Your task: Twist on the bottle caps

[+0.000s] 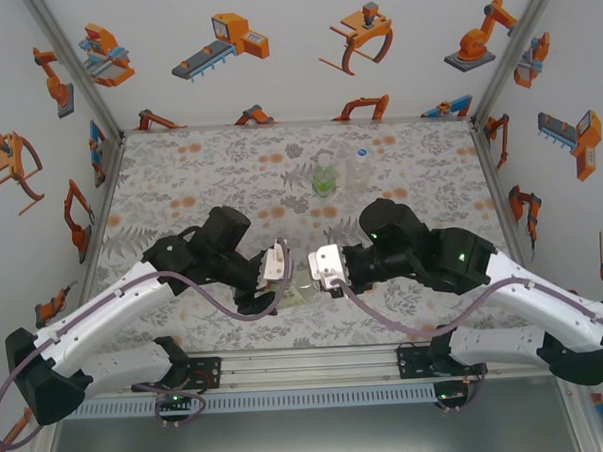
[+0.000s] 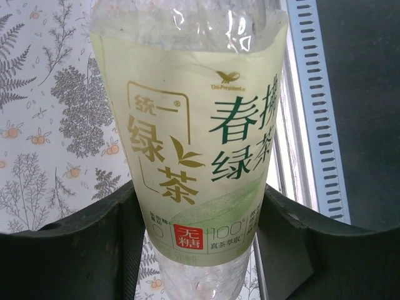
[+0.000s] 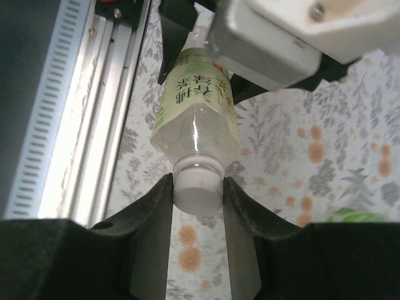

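Left fingers (image 2: pixel 75 250) clamp the yellow-labelled bottle (image 2: pixel 187 125); right fingers (image 3: pixel 150 225) pinch its white cap (image 3: pixel 198 185), the bottle's axis running toward 3 o'clock.

Pale-yellow-label bottle (image 2: pixel 200 144) with its cap on; two more bottles farther back.
The white cap (image 3: pixel 199 187) sits on its neck, over the table's (image 1: pixel 179 181) middle. The green-label bottle (image 1: pixel 324 181) and unlabelled bottle (image 1: pixel 359 171) are side by side toward the far edge, the latter with a blue cap (image 1: pixel 361 151) on.

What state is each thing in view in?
Clear plastic bottle with pale yellow label: held by left gripper.
Small white round plastic cap: on that bottle's neck, clamped by right gripper.
Small blue round cap: on the unlabelled bottle.
Green-labelled clear bottle: standing, untouched.
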